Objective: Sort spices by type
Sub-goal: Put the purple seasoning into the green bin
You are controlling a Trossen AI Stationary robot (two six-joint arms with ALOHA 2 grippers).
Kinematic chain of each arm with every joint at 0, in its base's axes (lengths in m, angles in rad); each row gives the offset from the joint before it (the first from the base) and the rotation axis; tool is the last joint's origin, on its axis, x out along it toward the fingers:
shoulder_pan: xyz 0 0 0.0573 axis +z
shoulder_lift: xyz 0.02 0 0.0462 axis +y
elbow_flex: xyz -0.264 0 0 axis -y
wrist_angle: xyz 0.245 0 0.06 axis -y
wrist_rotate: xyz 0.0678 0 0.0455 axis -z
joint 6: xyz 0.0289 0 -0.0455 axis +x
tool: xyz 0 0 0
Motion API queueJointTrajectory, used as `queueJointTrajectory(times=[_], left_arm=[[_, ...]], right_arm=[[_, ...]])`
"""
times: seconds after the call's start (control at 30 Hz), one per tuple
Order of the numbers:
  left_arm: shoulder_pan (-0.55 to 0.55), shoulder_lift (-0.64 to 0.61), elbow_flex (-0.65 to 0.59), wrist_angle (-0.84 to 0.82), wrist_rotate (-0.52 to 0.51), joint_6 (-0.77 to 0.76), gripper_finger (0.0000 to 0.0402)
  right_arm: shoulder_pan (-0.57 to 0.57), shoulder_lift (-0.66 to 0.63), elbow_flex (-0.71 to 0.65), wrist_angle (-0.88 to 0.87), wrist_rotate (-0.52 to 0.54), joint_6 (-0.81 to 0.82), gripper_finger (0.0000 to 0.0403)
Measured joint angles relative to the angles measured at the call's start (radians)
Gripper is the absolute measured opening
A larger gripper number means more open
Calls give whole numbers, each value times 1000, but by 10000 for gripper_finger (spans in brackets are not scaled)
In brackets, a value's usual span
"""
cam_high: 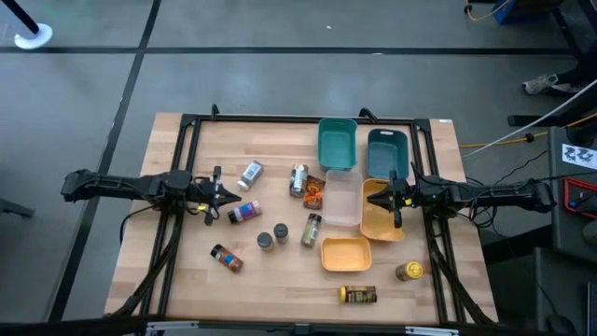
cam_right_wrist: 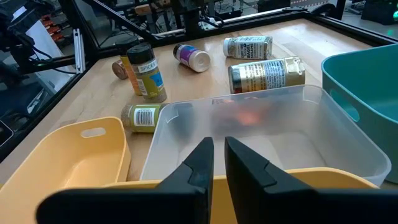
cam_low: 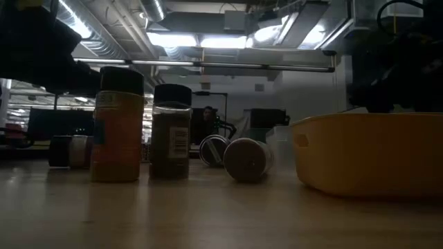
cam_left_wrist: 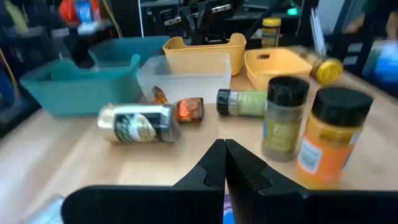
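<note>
Both pincers are empty with fingers together: the left pincer [cam_high: 216,193] hovers just beside a purple-labelled jar [cam_high: 244,213], the right pincer [cam_high: 396,194] over the yellow bin [cam_high: 382,227]. Beyond them the spices [cam_high: 309,230] lie unsorted across the worktop [cam_high: 187,261]. No grasp appears begun; the next move likely calls for the left pincer to part and descend on that nearest jar.

The only legible word is "SPICES", printed on the yellow-and-blue label of the dark-lidded spice jar [cam_right_wrist: 147,77] standing near the yellow bin [cam_right_wrist: 74,155]. Other labels carry print too small to read.
</note>
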Motion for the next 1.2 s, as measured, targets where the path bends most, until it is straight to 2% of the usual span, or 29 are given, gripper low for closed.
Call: queueJointTrajectory(times=[0.1,0.17,0.53,0.67,0.8,1.0,1.2], left_arm=[[0,0,0,1,-9,140,0],[0,0,0,1,-10,181,0],[0,0,-1,9,-16,194,0],[0,0,-1,85,-20,88,0],[0,0,-1,202,-19,-108,0],[0,0,-1,340,-18,-323,0],[0,0,-1,404,-17,-325,0]], right_arm=[[0,0,0,0,0,0,42],[0,0,0,0,0,0,42],[0,0,0,0,0,0,42],[0,0,0,1,2,0,42],[0,0,0,2,8,0,42],[0,0,0,3,10,0,42],[0,0,0,3,10,0,42]])
